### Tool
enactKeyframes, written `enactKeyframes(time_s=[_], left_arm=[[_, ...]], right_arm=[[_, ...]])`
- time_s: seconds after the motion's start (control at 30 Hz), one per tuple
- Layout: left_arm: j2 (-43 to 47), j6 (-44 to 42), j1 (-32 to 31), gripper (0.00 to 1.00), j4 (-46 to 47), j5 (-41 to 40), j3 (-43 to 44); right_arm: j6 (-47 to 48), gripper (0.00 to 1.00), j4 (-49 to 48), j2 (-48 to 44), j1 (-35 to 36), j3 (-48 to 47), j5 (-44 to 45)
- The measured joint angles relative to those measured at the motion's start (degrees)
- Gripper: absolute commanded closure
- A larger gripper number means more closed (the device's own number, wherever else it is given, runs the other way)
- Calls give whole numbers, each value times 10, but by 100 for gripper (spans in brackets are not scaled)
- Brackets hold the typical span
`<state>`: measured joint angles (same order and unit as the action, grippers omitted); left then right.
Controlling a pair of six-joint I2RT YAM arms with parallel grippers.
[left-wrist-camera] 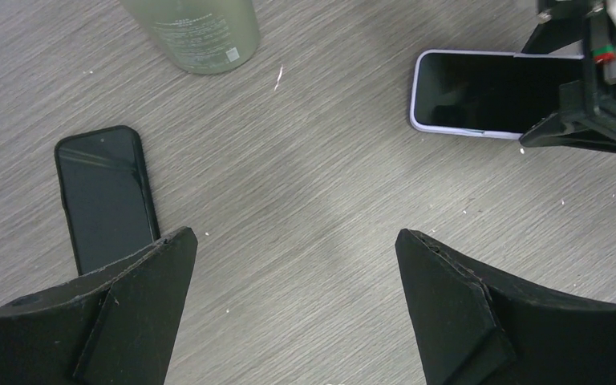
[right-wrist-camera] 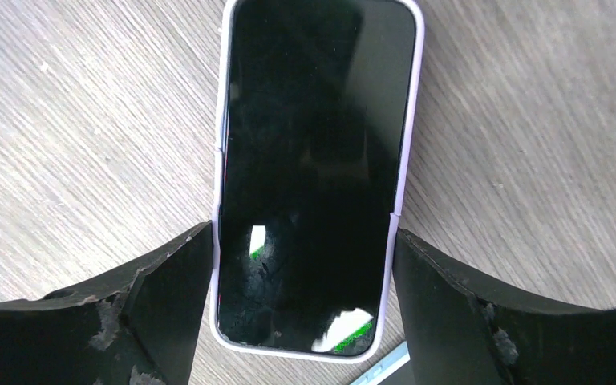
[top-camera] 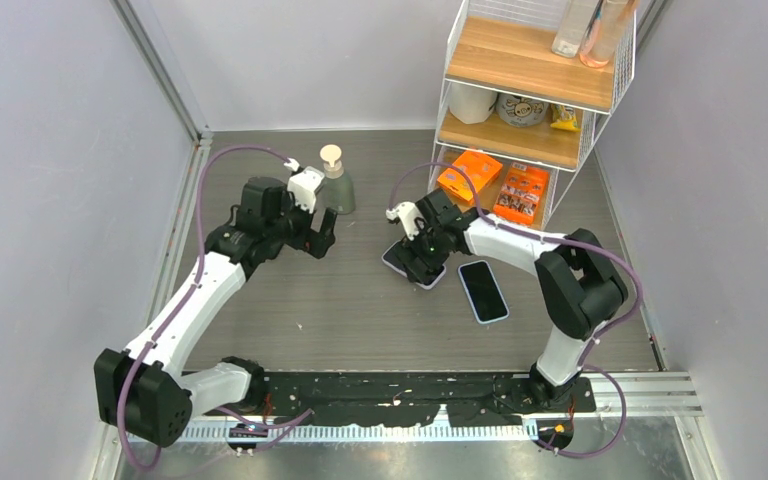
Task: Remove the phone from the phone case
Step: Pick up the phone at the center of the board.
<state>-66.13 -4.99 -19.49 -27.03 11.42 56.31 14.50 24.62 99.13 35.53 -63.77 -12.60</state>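
A phone in a lilac case lies screen up on the grey table. My right gripper straddles its near end, with both fingers pressed against the case's long sides. From above, the right gripper covers most of this phone. The case edge looks slightly lifted from the phone along the left side. In the left wrist view, the same phone sits at upper right. My left gripper hangs open over bare table, holding nothing; from above, the left gripper is left of the phone.
A second phone with a light blue rim lies right of the cased one. A black phone lies by my left finger. A green pump bottle stands behind the left gripper. A wire shelf with orange boxes is at back right.
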Motion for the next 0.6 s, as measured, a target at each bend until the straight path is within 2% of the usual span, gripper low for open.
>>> enactKeyframes(time_s=[0.07, 0.23, 0.27, 0.4, 0.6], left_arm=[[0, 2, 0, 1, 2, 3, -2], [0, 3, 0, 1, 3, 7, -4], [0, 3, 0, 1, 4, 7, -4], [0, 3, 0, 1, 5, 7, -4], [0, 3, 0, 1, 5, 7, -4]], right_arm=[[0, 61, 2, 12, 0, 0, 2], [3, 45, 3, 42, 3, -7, 14], [3, 37, 4, 45, 4, -9, 17], [3, 22, 10, 52, 9, -17, 25], [5, 7, 16, 63, 21, -33, 43]])
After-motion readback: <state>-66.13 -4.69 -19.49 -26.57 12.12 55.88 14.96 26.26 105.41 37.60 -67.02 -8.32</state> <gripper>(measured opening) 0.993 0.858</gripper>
